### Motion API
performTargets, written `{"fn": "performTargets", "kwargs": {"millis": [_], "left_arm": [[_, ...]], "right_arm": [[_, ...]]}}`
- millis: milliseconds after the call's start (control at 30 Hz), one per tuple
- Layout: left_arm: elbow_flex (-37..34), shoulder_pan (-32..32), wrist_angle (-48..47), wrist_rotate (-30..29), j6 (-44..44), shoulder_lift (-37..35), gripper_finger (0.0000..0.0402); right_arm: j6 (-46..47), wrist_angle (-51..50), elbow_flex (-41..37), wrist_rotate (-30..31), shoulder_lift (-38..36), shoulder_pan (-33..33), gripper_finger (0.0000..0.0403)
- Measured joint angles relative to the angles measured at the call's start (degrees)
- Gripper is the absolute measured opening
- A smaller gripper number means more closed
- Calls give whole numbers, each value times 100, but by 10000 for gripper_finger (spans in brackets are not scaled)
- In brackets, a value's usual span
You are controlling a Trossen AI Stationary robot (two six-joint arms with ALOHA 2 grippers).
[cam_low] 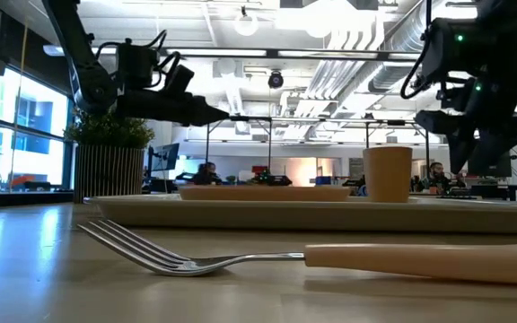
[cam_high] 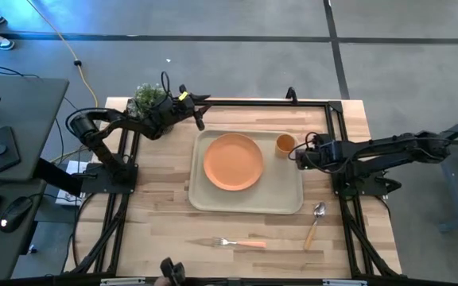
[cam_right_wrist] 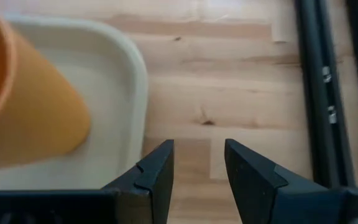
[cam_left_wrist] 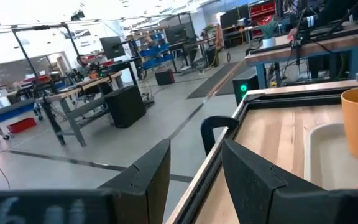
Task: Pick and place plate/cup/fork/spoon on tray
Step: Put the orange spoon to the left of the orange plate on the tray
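Observation:
The beige tray point(cam_high: 281, 199) lies mid-table. The orange plate point(cam_high: 233, 161) rests flat on it. The orange cup point(cam_high: 285, 144) stands upright in the tray's far right corner. The fork point(cam_high: 237, 243) lies on the table near the near edge, and the spoon point(cam_high: 315, 225) lies right of the tray's near corner. My right gripper point(cam_high: 299, 156) is open and empty just right of the cup, above the table beside the tray's rim point(cam_right_wrist: 138, 93). My left gripper point(cam_high: 200, 121) is open and empty, raised beyond the tray's far left corner.
A small potted plant point(cam_high: 148, 97) stands at the far left corner, close to my left gripper. Black frame rails point(cam_high: 336, 127) run along the table's far and side edges. A desk with devices point(cam_high: 6, 143) stands left of the table.

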Motion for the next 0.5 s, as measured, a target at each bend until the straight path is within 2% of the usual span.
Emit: {"fn": "performTargets", "kwargs": {"millis": [233,500], "left_arm": [[0,133,540,4,-87,-23,133],[-85,239,471,248,-414,-561,133]], "right_arm": [[-49,-72,-76,387,0,-151,135],[-459,-54,182,626,-11,-524,135]]}}
